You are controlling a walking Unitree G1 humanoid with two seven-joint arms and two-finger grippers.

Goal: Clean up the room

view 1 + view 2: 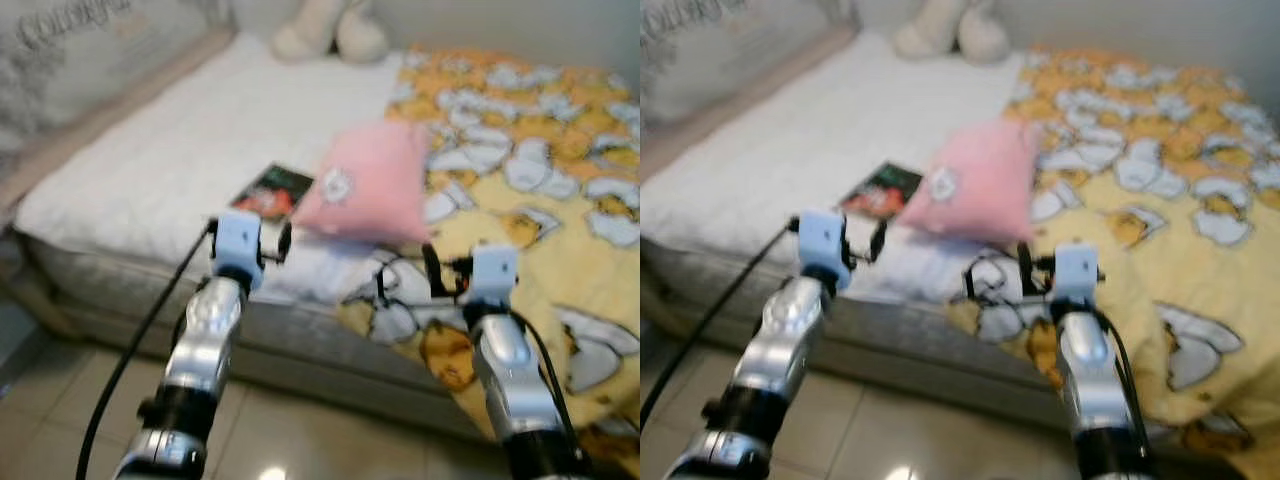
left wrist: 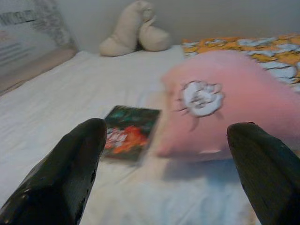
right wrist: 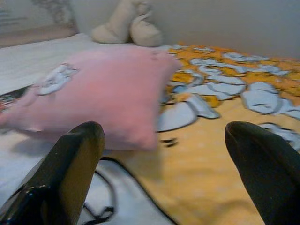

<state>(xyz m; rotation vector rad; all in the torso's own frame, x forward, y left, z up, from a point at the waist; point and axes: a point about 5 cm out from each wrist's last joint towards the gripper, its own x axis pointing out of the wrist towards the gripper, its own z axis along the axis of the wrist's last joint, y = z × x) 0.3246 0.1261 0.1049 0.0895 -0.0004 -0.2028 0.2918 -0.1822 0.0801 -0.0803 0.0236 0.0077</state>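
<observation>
Both arms are raised toward the bed (image 1: 150,160) near its front edge. The left gripper (image 2: 168,154) has its fingers (image 2: 70,164) wide apart, holding nothing, and faces the book (image 1: 272,192) and the pillow (image 1: 365,180). The right gripper (image 3: 164,159) also has its fingers spread and empty, over the yellow blanket (image 1: 540,180) just beside the pillow. The pink pillow lies mid-bed, its edge on the blanket. The book lies flat on the white sheet, touching the pillow's left side. A plush toy (image 1: 330,30) sits at the far end by the wall. The head views are blurred.
</observation>
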